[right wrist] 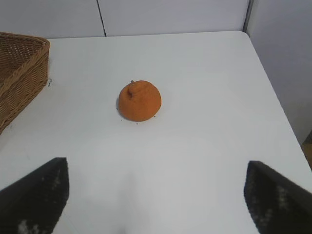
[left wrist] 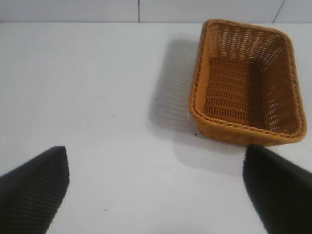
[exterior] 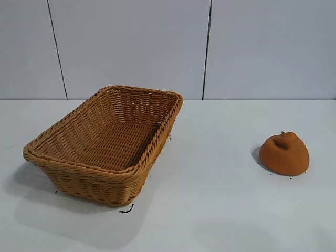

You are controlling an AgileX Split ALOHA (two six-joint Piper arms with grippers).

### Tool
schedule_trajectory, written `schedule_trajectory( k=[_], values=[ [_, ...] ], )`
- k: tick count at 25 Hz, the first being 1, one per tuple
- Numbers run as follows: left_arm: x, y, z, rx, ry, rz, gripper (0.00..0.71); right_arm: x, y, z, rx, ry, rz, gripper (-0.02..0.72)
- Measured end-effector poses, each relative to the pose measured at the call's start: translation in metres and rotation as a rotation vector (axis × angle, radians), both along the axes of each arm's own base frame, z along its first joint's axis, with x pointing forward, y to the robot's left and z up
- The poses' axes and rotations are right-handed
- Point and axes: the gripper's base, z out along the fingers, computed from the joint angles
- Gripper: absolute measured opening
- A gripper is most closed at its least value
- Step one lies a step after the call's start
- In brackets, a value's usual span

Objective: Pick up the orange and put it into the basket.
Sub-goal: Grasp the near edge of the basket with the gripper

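The orange (exterior: 284, 154), a dull lumpy mound with a stem nub, rests on the white table at the right; the right wrist view shows the orange (right wrist: 140, 100) ahead of my right gripper (right wrist: 156, 168), well clear of it. That gripper is open with nothing between its fingers. The tan wicker basket (exterior: 52, 137) stands at the left, empty. In the left wrist view the basket (left wrist: 197, 87) lies ahead of and to one side of my left gripper (left wrist: 156, 155), which is open over bare table. Neither arm appears in the exterior view.
The white table (exterior: 210, 199) runs to a grey panelled wall behind. In the right wrist view the table's edge (right wrist: 273, 87) drops away beyond the orange, and a corner of the basket (right wrist: 34, 58) shows at the side.
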Motion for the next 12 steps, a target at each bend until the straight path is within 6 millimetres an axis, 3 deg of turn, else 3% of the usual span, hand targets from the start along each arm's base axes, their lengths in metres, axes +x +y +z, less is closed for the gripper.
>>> schedule_trajectory(
  k=[6, 12],
  values=[
    [0.056, -0.019, 0.002, 0.008, 0.046, -0.100, 0.697, 0.000, 0.000, 0.000, 0.000, -0.001, 0.000, 0.674],
    [0.073, -0.054, -0.012, 0.031, 0.109, -0.268, 0.697, 0.000, 0.000, 0.000, 0.000, -0.001, 0.000, 0.674]
  ],
)
